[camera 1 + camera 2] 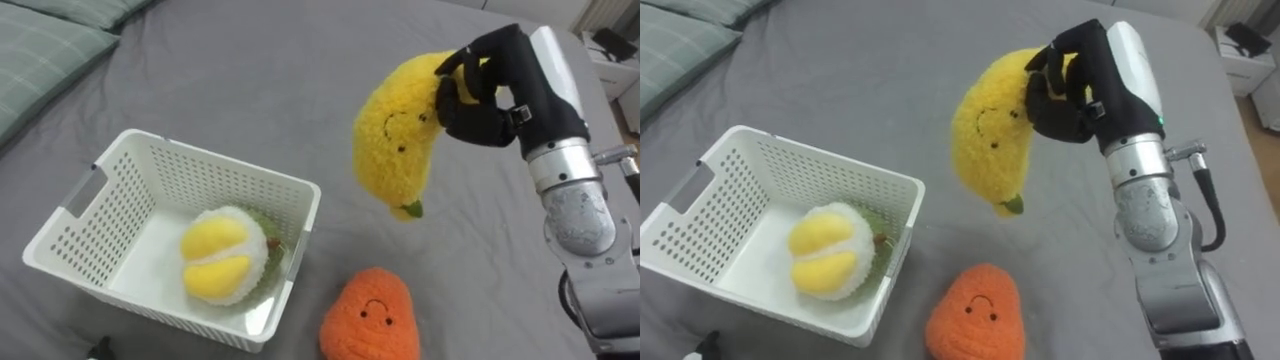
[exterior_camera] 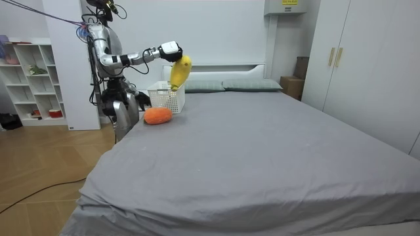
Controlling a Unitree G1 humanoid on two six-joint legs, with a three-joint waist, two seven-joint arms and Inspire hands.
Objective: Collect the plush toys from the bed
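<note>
My right hand [image 1: 482, 92] [image 1: 1072, 85] is shut on the top of a yellow plush banana [image 1: 397, 135] [image 1: 995, 128] with a smiling face, which hangs in the air above the grey bed, just right of the white plastic basket [image 1: 120, 180] [image 1: 890, 195]. Inside the basket lies a white and yellow plush fruit [image 1: 222, 253] [image 1: 830, 252]. An orange plush toy [image 1: 372, 315] [image 1: 976, 315] with a face lies on the bed near the basket's right corner. In the room view I stand at the bed's side with the right hand [image 2: 169, 52] raised, the banana [image 2: 180, 72] dangling beside the basket [image 2: 167, 98].
Grey-green pillows [image 1: 45, 45] lie at the upper left on the bed. Wide bare grey sheet [image 1: 250, 70] stretches behind the basket. A small white stand [image 1: 610, 55] sits beyond the bed's right edge. In the room view, wardrobes [image 2: 354, 59] and a shelf unit [image 2: 33, 72] line the walls.
</note>
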